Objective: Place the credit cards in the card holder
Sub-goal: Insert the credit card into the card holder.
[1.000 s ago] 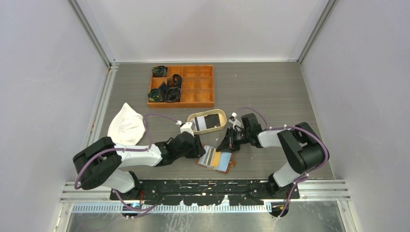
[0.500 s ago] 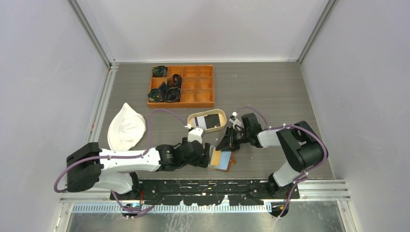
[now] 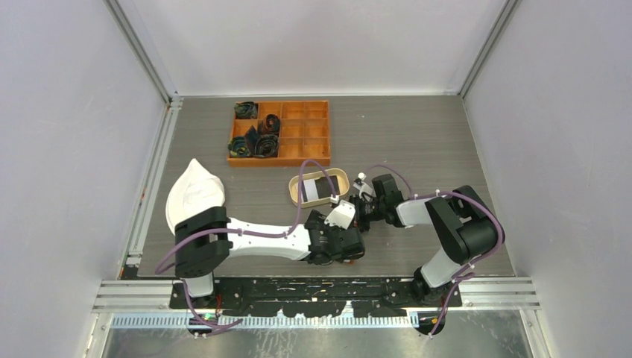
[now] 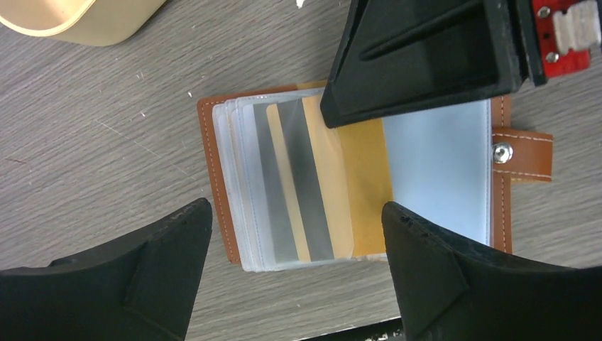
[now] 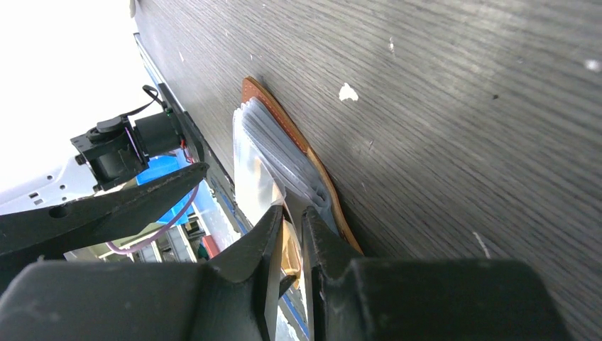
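The brown leather card holder (image 4: 216, 177) lies open on the table, its clear sleeves fanned. A card with grey stripes (image 4: 305, 177) and a light blue card (image 4: 440, 163) sit in the sleeves. My left gripper (image 4: 294, 207) hovers open just above the holder, one finger on each side. My right gripper (image 5: 292, 213) is shut on a clear sleeve (image 5: 252, 156) and holds it up from the holder (image 5: 284, 128). In the top view the left gripper (image 3: 346, 246) hides most of the holder, with the right gripper (image 3: 359, 216) beside it. A black card (image 3: 326, 184) and a white card (image 3: 308, 191) lie in the oval tray (image 3: 292, 188).
An orange compartmented box (image 3: 313, 158) with dark rolled items stands at the back. A white cloth (image 3: 195, 195) lies at the left. The tray's beige rim (image 4: 71, 21) is close behind the holder. The table's front edge runs just below the holder.
My left arm has swung right until it stands over the card holder, and its gripper has opened wide. My right gripper has stayed at the holder, pinching the sleeve.
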Tool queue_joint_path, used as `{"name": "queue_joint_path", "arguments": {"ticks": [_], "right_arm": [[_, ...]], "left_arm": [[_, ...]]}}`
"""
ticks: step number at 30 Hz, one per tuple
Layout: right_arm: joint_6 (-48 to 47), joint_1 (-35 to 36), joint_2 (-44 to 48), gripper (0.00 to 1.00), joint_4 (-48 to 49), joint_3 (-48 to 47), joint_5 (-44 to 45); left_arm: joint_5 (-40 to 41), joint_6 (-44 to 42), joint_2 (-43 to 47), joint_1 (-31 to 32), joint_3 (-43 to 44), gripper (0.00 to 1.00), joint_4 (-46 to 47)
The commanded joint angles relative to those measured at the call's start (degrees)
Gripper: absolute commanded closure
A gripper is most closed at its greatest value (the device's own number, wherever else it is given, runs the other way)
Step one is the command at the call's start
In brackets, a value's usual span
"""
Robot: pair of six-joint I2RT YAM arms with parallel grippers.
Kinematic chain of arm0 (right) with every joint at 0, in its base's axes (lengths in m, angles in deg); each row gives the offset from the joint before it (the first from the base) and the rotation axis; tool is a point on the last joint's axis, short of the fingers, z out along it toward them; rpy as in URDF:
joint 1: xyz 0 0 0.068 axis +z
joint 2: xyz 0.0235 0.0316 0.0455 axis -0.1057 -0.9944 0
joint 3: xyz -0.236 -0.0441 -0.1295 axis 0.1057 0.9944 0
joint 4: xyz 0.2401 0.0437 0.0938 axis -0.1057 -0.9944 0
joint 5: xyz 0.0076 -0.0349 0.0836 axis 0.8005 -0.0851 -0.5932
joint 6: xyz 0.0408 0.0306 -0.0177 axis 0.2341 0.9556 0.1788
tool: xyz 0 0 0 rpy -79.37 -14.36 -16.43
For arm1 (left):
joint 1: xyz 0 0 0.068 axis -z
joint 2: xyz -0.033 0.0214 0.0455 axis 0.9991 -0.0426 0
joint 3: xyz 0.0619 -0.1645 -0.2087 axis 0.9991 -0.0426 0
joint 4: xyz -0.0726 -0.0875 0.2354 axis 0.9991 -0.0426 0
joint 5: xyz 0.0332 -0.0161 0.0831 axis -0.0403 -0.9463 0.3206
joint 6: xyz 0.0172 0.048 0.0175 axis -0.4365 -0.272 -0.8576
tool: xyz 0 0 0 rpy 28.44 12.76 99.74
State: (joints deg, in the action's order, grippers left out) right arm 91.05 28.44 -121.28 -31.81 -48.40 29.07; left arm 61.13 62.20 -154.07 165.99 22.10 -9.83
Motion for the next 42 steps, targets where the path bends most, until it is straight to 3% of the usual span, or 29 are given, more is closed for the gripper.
{"name": "queue_joint_path", "arguments": {"ticks": [1, 9, 21, 26, 33, 37, 42], "right_arm": [[-1.6, -0.3, -0.8, 0.78, 0.3, -1.2, 3.1], [-1.8, -0.2, -1.2, 0.78, 0.0, -1.4, 2.9], [-1.8, -0.2, -1.3, 0.78, -0.4, -1.5, 2.9], [-2.0, -0.1, -1.3, 0.78, -0.5, -1.5, 2.8], [-2.8, -0.2, -0.6, 0.71, -1.4, -1.9, 2.5], [-3.7, -0.2, 0.6, 0.65, -2.7, -2.7, 1.9], [-7.3, -0.7, 3.1, 0.55, -7.4, -4.5, 1.9]], "left_arm": [[3.0, -0.5, -1.1, 0.1, 3.3, 0.09, -2.3], [-0.2, -2.2, -1.0, 0.1, 1.8, 0.02, 4.9], [-1.1, -0.5, -3.0, -1.8, 0.5, 0.03, 4.2], [-1.1, 0.1, -2.6, -2.2, -0.5, 0.12, 3.7], [-2.6, 0.2, -0.9, -3.0, -3.1, 0.39, 5.3], [-3.4, 0.1, -0.1, -3.6, -4.0, 0.45, 6.1], [-3.7, 0.0, 0.8, -3.6, -4.1, 0.44, 6.4]]}}
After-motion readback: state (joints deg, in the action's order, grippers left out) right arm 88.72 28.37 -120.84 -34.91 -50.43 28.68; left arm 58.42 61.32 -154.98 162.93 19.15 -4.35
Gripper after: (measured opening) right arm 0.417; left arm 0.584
